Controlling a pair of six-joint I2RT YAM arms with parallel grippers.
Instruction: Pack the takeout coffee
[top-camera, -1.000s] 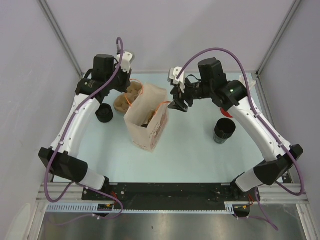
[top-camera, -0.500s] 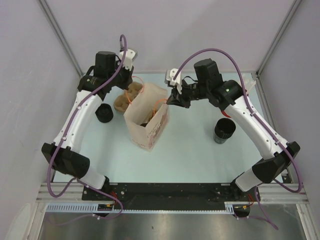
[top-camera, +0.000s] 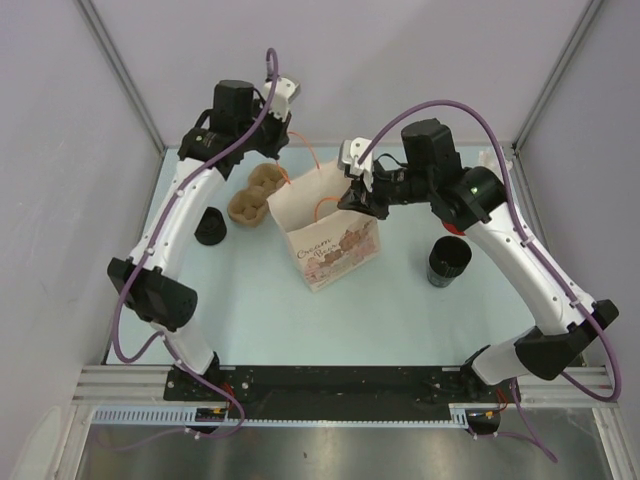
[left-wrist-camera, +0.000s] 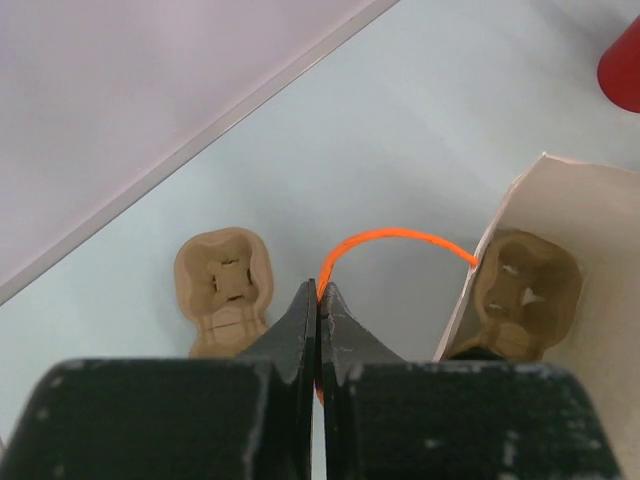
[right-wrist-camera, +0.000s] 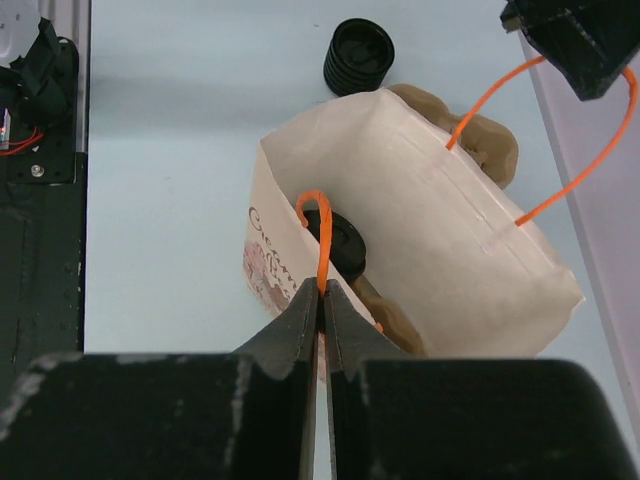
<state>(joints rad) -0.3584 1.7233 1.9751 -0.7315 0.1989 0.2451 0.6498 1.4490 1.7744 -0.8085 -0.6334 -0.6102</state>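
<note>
A: Two questions: what is gripped, and what is packed?

B: Left gripper (left-wrist-camera: 318, 292) and right gripper (right-wrist-camera: 320, 290) each pinch an orange cord handle (left-wrist-camera: 400, 237) of the white paper bag (right-wrist-camera: 430, 190). One black round lid (right-wrist-camera: 343, 245) shows inside. The short black ringed-lid cup (right-wrist-camera: 360, 52) stands outside on the pale table (top-camera: 400, 310), seemingly unpacked.

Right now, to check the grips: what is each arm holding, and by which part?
The white paper bag, by its orange string handles: left fingers pinch one loop, right fingers the other.
</note>
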